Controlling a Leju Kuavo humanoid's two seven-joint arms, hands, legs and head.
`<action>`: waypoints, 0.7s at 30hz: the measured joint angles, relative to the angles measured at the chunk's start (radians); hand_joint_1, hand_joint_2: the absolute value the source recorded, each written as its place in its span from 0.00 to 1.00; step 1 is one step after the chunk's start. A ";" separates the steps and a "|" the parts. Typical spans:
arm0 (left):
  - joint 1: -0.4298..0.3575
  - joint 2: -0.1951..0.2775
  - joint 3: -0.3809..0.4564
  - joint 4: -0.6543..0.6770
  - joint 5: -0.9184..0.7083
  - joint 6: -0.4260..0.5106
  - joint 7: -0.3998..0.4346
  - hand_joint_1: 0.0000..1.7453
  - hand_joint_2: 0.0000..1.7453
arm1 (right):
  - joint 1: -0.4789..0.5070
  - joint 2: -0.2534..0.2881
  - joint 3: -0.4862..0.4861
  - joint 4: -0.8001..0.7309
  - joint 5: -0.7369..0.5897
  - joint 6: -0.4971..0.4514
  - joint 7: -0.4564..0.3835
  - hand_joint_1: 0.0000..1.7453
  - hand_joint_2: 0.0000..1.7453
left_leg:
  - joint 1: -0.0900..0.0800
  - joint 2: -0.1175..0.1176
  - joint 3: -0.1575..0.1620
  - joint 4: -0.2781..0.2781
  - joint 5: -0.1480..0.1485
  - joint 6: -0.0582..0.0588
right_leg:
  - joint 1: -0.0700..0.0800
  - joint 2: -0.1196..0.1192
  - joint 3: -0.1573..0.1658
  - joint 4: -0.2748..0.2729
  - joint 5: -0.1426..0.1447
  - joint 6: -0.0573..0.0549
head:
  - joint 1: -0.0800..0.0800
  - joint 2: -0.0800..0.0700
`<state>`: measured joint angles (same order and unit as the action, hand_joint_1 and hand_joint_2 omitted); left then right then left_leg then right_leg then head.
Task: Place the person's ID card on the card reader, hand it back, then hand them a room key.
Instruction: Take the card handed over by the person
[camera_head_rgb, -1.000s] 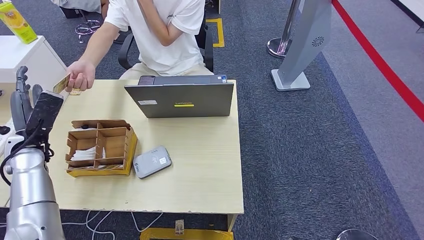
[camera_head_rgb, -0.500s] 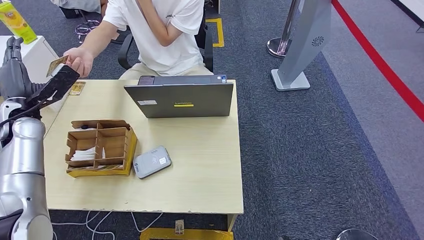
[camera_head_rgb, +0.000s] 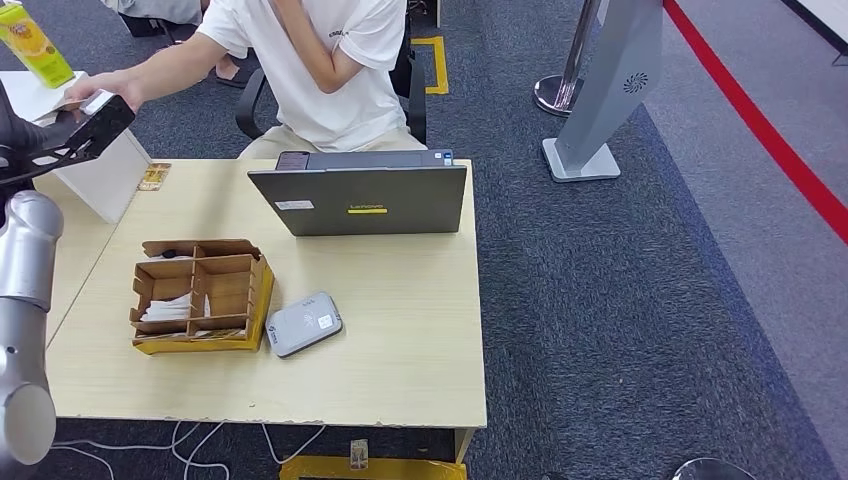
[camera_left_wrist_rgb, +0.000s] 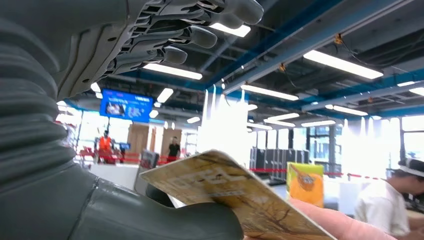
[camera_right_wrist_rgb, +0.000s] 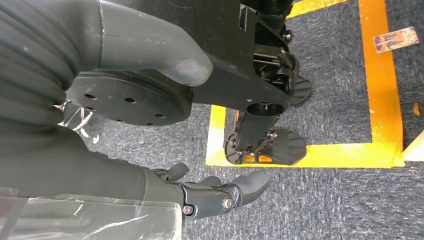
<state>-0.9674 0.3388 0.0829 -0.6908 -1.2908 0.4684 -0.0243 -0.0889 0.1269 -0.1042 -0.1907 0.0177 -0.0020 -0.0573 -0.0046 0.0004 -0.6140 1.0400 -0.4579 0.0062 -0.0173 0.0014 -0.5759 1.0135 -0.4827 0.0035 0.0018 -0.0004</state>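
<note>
The person's hand (camera_head_rgb: 95, 88) holds out a tan ID card (camera_left_wrist_rgb: 230, 195) at the far left, beyond the table's corner. My left hand (camera_head_rgb: 12, 135) is raised there to meet it. In the left wrist view the card lies over my thumb (camera_left_wrist_rgb: 150, 217), still pinched by the person's finger (camera_left_wrist_rgb: 332, 226). My fingers (camera_left_wrist_rgb: 200, 25) stand spread well above it. The grey card reader (camera_head_rgb: 303, 324) lies near the table's front. A cardboard box (camera_head_rgb: 200, 295) with white key cards sits to its left. My right hand (camera_right_wrist_rgb: 220, 195) hangs over the floor, holding nothing.
A grey laptop (camera_head_rgb: 360, 195) stands at the table's far edge in front of the seated person (camera_head_rgb: 325, 60). A small card (camera_head_rgb: 153, 177) lies at the far left corner. A white cabinet (camera_head_rgb: 95, 170) with a yellow carton (camera_head_rgb: 35, 45) stands on the left.
My left arm has lifted and swung out to the far left. The person's hand has carried the card left and away from the table to my hand.
</note>
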 joint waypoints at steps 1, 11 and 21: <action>-0.008 0.004 -0.005 0.013 -0.017 0.011 0.011 0.00 1.00 | 0.000 0.001 0.000 0.000 0.003 -0.001 0.003 0.00 1.00 | 0.000 0.000 0.000 0.000 0.000 0.000 | 0.000 0.000 0.000 0.000 0.000 0.000 | 0.000 0.000; -0.032 0.008 -0.035 0.082 -0.054 0.019 0.030 1.00 1.00 | -0.004 0.004 0.000 0.001 0.012 -0.003 0.005 0.00 1.00 | 0.000 0.000 0.000 0.000 0.000 0.000 | 0.000 0.000 0.000 0.000 0.000 0.000 | 0.000 0.000; -0.033 -0.015 -0.050 0.108 -0.038 -0.004 0.000 1.00 1.00 | -0.004 0.004 0.000 0.003 0.012 -0.004 0.012 0.00 1.00 | 0.000 0.000 0.000 0.000 0.000 0.000 | 0.001 0.000 0.000 0.000 0.000 0.000 | 0.000 0.000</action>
<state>-1.0001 0.3238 0.0326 -0.5824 -1.3287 0.4646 -0.0244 -0.0927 0.1305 -0.1041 -0.1873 0.0297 -0.0057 -0.0451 -0.0044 0.0007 -0.6143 1.0402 -0.4578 0.0061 -0.0166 0.0015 -0.5763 1.0135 -0.4826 0.0033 0.0016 -0.0004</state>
